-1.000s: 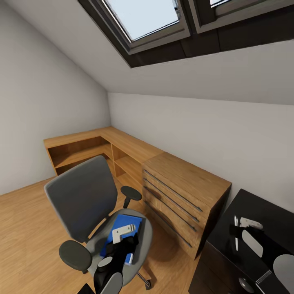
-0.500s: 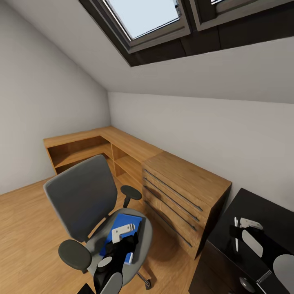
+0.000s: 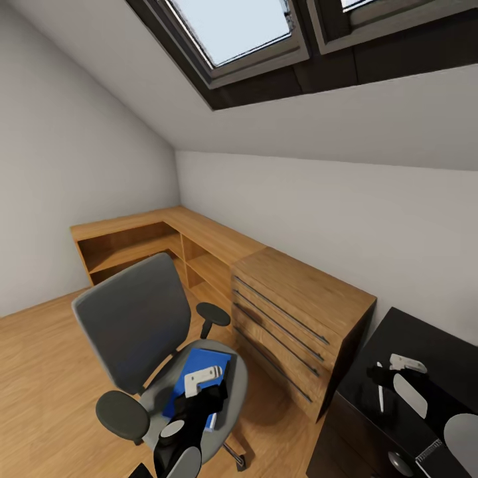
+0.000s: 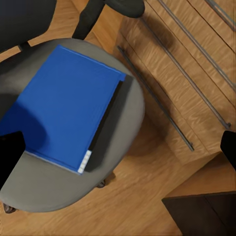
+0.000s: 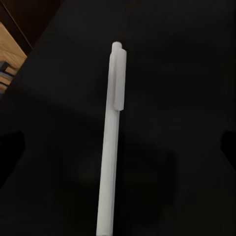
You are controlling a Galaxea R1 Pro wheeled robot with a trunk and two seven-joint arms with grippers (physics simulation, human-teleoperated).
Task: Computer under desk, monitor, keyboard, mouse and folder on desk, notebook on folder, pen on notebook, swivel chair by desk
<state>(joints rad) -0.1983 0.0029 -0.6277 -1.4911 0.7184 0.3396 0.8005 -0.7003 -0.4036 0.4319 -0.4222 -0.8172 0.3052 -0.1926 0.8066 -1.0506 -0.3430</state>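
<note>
The blue folder lies flat on the grey seat of the swivel chair, which stands on the wooden floor just beside a wooden chest of drawers. In the left wrist view the folder shows its dark spine edge toward the drawers, and the chair seat frames it on all sides but the left. The left claw hangs over the folder with its fingers spread wide, released and gripping nothing. The white pen lies on the black desk at the right. The right claw hovers above it; in the right wrist view the pen lies between the dark fingers at either edge, apart from both, so this claw looks released too, though the dark desk makes the fingertips hard to trace.
</note>
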